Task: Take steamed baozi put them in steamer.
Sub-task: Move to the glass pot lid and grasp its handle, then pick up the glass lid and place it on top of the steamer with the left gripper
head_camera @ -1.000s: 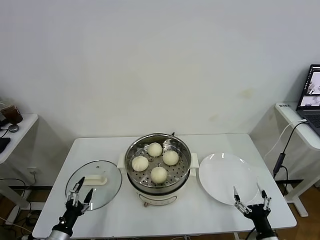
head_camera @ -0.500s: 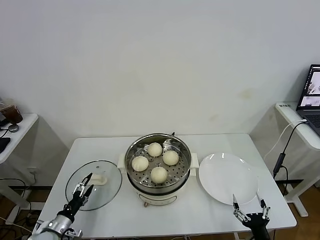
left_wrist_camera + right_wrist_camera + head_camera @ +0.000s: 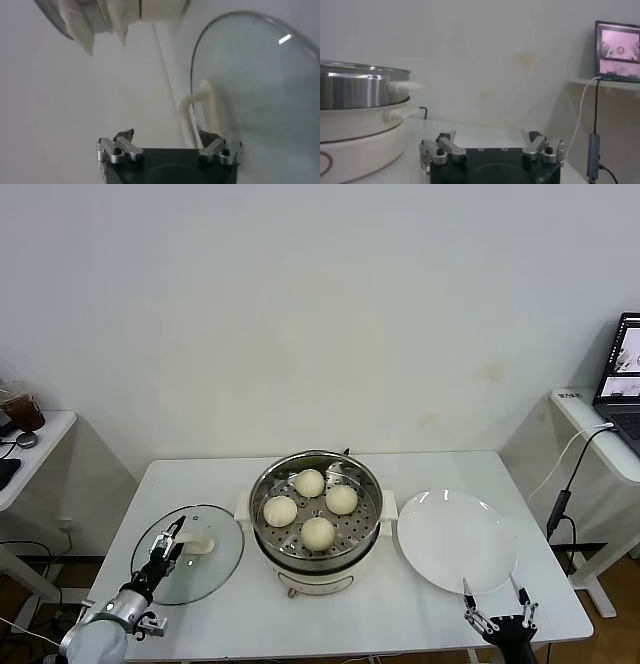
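Note:
Several pale round steamed baozi lie inside the shiny perforated steamer, which sits on its white pot base at the table's middle. My left gripper hangs open and holds nothing at the left front, its fingers over the glass lid, beside its handle. In the left wrist view that gripper has the lid and its white handle just ahead. My right gripper is open and holds nothing at the table's front right edge, below the white plate. In the right wrist view it faces the back wall.
The white plate holds nothing and lies right of the steamer. A side table with a laptop and a hanging cable stands at the far right. Another side table with a cup is at the far left.
My left gripper has moved forward and turned over the lid's middle. My right gripper has drawn back and sunk toward the table's front edge. The baozi and steamer have not moved.

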Robot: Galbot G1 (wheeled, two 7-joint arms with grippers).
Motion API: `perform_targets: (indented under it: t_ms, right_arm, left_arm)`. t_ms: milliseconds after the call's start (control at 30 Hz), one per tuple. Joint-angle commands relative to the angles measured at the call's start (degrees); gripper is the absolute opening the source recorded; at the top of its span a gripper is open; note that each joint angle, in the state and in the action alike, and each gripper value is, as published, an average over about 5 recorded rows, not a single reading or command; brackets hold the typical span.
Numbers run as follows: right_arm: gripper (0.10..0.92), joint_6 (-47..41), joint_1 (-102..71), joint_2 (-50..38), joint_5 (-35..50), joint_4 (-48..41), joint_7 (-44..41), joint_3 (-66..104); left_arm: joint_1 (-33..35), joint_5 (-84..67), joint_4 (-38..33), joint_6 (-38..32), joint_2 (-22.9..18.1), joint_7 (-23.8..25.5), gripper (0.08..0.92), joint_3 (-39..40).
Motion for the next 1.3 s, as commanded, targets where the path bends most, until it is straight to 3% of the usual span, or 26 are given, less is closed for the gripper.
perform_targets:
  t_ms: [33, 200, 433, 733, 933, 1133, 1300]
  right_arm:
    - [0.823, -0.01, -0.31, 0.25, -0.5, 0.15, -0.14, -0.07]
    - [0.823, -0.06, -0.2, 0.23, -0.73, 0.01, -0.25, -0.44]
    - [0.823, -0.2, 0.04, 0.12, -0.75, -0.4, -0.26, -0.64]
    - [0.823, -0.06, 0.27, 0.02, -0.84, -0.88, -0.18, -1.07]
    - [0.823, 0.1, 0.38, -0.16, -1.18, -1.27, -0.05, -1.54]
    - [0.823, 0.5, 0.19, -0.67, -2.1, -2.33, 0.07, -2.24]
    - [0.823, 0.49, 0.42, -1.39, -2.47, -2.24, 0.06, -2.69]
  left_arm:
    - [-5.44, 0.73, 5.69, 0.25, 0.2, 0.3, 0.823, 1.39]
    - [-5.68, 0.04, 5.75, 0.62, 0.25, 1.07, 0.785, 1.9]
    - [-6.03, -1.84, 7.47, 0.67, 0.34, 1.97, 0.585, 2.64]
    - [-4.19, -8.18, 5.63, 1.39, 0.46, -0.45, 0.325, 2.35]
    - [3.95, -21.43, -7.71, 11.92, 3.83, -0.57, 0.198, 2.19]
    - [15.72, -26.85, -26.1, 23.81, 8.19, 2.19, 0.177, -1.01]
    - [19.98, -29.4, -39.21, 31.92, 11.02, 8.06, 0.177, -4.43]
